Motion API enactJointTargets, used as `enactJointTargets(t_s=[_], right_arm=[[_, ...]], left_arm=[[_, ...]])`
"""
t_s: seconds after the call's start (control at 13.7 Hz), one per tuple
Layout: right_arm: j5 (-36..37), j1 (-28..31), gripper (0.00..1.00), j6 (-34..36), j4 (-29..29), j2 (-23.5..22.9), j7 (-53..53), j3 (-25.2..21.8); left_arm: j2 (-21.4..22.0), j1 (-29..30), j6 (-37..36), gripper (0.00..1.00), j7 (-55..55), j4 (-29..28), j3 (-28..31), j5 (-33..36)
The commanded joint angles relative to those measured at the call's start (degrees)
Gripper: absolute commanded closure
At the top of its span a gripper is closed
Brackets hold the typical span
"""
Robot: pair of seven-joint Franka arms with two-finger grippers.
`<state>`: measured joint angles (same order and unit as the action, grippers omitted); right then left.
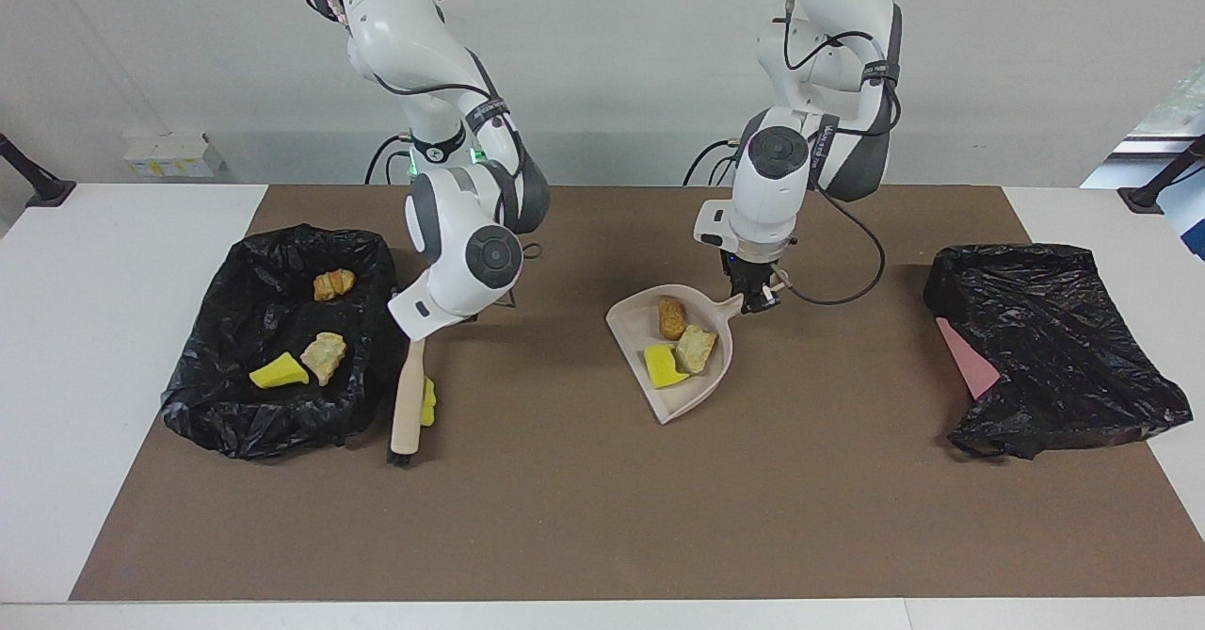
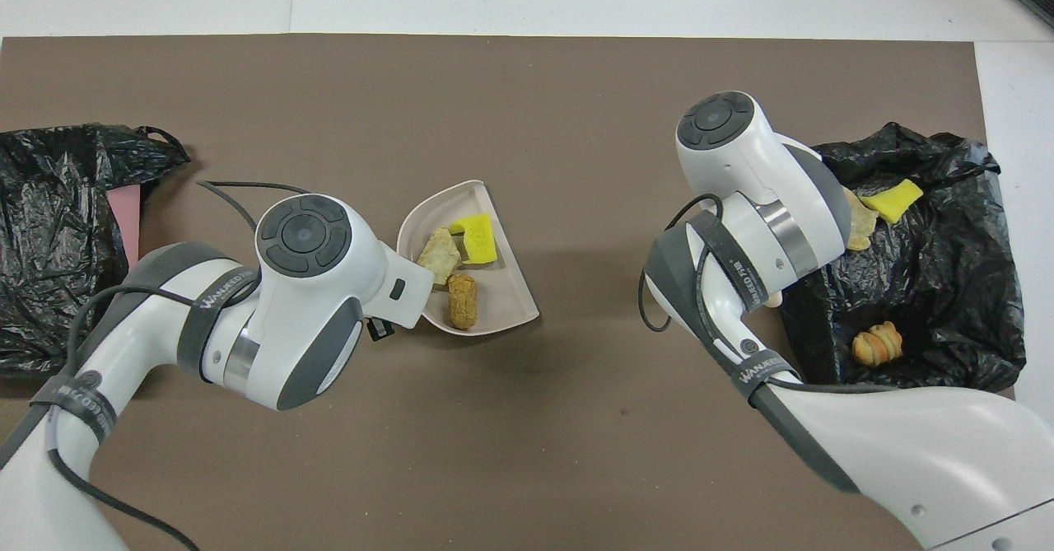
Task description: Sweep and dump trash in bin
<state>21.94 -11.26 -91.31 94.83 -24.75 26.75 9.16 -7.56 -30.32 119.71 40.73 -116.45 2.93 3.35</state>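
The left gripper [image 1: 759,298], clamped on the dustpan [image 1: 673,352] handle, holds three chunks [image 1: 680,340] mid-table, well apart from the bin [image 1: 273,343] at the right arm's end, where the right gripper [image 1: 419,333] holds the brush [image 1: 408,413] beside one stray yellow chunk [image 1: 429,401].

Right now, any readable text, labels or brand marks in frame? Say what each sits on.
"WANJEED": white print on the black strap around the left arm.
"WANJEED": same print on the strap around the right arm.
Strap higher on the right arm: print too small to read.
Dustpan, brush, black bags: no text.
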Motion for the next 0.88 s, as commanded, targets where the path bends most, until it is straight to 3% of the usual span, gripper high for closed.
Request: enactJointTargets(t_s=[0.0,0.37,0.8], right_arm=[[-5.41,-2.97,1.00,-2.20,0.10,0.58,-0.73,0.24],[-13.49,-10.87,1.00,-5.72,0.18,1.64,-4.75,0.77],[-20.70,-15.89,1.00,-3.61,0.10,3.04,-8.73,0.85]], left_arm=[[1.85,-0.62,1.22,1.00,-1.36,-2.46,0.41,1.57],[1.25,-1.32,2.98,1.00,-0.92,-3.35,0.32,1.92],[1.32,-2.20,9.05,1.00,1.53,-5.37,0.23,2.10]])
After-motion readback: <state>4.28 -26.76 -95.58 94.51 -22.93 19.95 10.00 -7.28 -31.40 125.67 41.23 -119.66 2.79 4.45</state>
